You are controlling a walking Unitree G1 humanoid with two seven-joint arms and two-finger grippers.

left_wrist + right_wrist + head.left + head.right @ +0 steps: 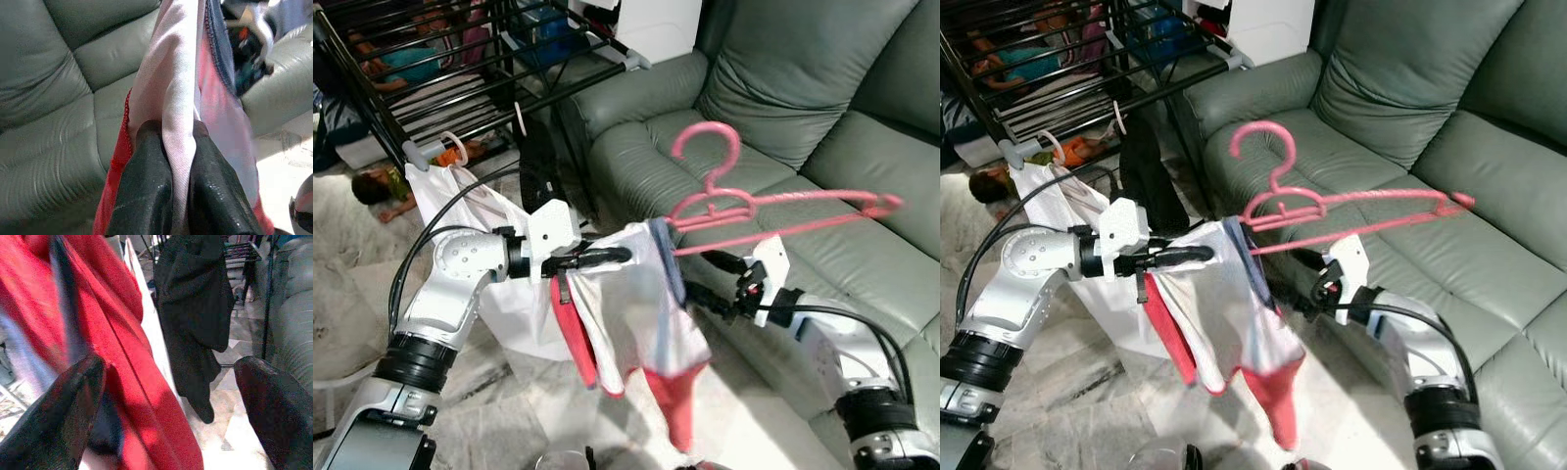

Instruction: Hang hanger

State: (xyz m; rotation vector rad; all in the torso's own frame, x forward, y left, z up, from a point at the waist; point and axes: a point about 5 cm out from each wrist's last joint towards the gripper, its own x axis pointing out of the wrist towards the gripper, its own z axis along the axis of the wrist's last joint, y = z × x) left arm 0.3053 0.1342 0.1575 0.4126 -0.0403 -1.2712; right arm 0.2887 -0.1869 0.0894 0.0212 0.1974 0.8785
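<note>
Across the middle of the frame, your left gripper (617, 256) has its jaws clamped on a fold of the thin white-and-red shirt (641, 323), which drapes limp from the pink plastic hanger (754, 208) over the grey leather sofa (803, 108). Your right gripper (171, 406), jaws apart, sits by the cloth. Keep the pinch firm, steady the slim hanger, and aim its curled hook at a black rail of the drying rack (460, 69) at upper left.

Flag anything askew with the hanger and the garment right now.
The pink hanger tilts in mid-air over the sofa, and the white and red garment bunches at one end of it instead of spreading. The left gripper pinches the cloth; the right gripper is open beside it.
</note>
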